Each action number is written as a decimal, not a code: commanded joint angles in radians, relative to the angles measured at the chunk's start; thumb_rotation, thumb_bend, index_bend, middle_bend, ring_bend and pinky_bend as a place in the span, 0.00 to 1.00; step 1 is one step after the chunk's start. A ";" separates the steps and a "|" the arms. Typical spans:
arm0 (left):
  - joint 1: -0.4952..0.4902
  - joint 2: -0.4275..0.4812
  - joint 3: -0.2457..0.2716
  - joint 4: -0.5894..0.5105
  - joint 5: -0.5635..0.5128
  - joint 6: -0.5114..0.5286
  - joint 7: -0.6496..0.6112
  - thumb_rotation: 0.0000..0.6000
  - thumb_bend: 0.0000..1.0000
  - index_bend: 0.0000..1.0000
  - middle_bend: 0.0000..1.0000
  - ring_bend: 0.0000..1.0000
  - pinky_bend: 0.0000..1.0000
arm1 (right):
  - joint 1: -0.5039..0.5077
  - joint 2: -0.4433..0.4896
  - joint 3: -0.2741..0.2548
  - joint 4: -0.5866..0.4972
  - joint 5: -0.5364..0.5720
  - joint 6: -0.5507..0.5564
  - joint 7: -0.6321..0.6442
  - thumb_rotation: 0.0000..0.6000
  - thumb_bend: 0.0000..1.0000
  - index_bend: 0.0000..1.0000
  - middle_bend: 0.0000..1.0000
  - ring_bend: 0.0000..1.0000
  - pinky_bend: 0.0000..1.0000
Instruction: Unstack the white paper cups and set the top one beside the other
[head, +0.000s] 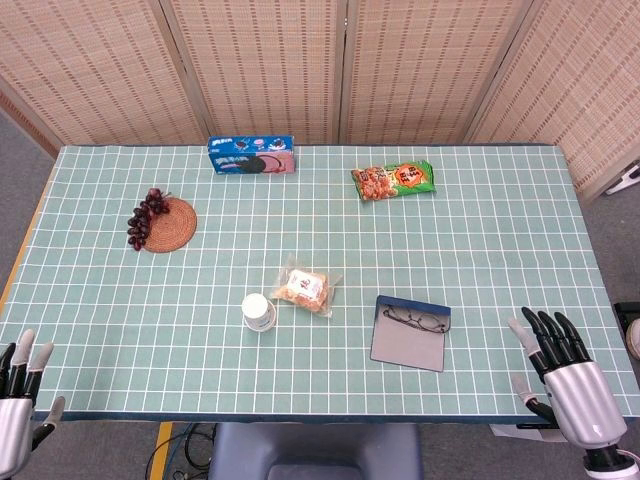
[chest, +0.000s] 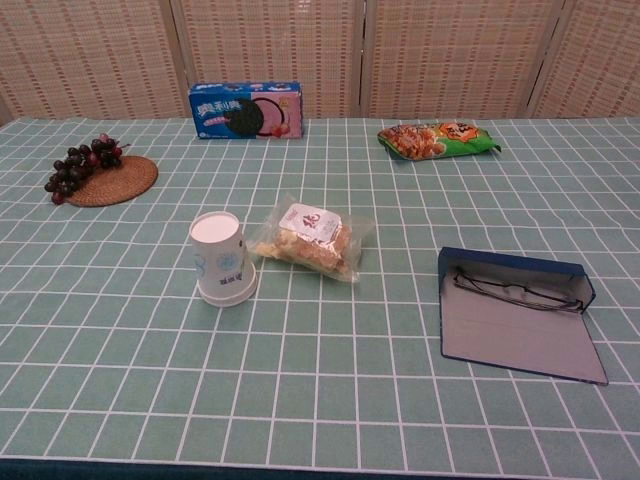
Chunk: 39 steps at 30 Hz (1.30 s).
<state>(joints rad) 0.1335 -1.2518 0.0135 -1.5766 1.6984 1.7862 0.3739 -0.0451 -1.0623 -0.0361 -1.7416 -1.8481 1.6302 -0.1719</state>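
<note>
Both hands, left (head: 18, 405) and right (head: 565, 375), wait empty with fingers spread at the table's near edge, while the inverted stacked white paper cups (chest: 222, 259) beside a snack packet (chest: 312, 240) likely need one hand steadying the lower rim.

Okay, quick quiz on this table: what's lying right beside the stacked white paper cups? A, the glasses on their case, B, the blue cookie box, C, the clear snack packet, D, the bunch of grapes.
C: the clear snack packet lies right next to the stacked white paper cups, while the grapes, the blue cookie box and the glasses sit well away from them.
</note>
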 joint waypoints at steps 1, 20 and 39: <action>-0.007 -0.003 0.000 -0.001 -0.003 -0.018 0.006 1.00 0.30 0.14 0.00 0.00 0.00 | -0.002 0.002 0.000 0.002 0.004 0.005 0.003 1.00 0.34 0.06 0.00 0.00 0.00; -0.084 0.041 -0.026 -0.121 -0.045 -0.159 0.078 1.00 0.30 0.13 0.00 0.00 0.00 | -0.013 0.024 0.010 0.006 0.026 0.055 0.061 1.00 0.34 0.06 0.00 0.00 0.00; -0.337 0.213 -0.105 -0.605 -0.304 -0.555 0.255 1.00 0.29 0.17 0.00 0.00 0.00 | 0.041 0.085 0.021 0.026 0.055 0.014 0.220 1.00 0.34 0.06 0.00 0.00 0.00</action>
<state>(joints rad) -0.1571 -1.0434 -0.0616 -2.1553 1.4527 1.2796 0.5947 -0.0024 -0.9805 -0.0140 -1.7170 -1.7922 1.6398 0.0442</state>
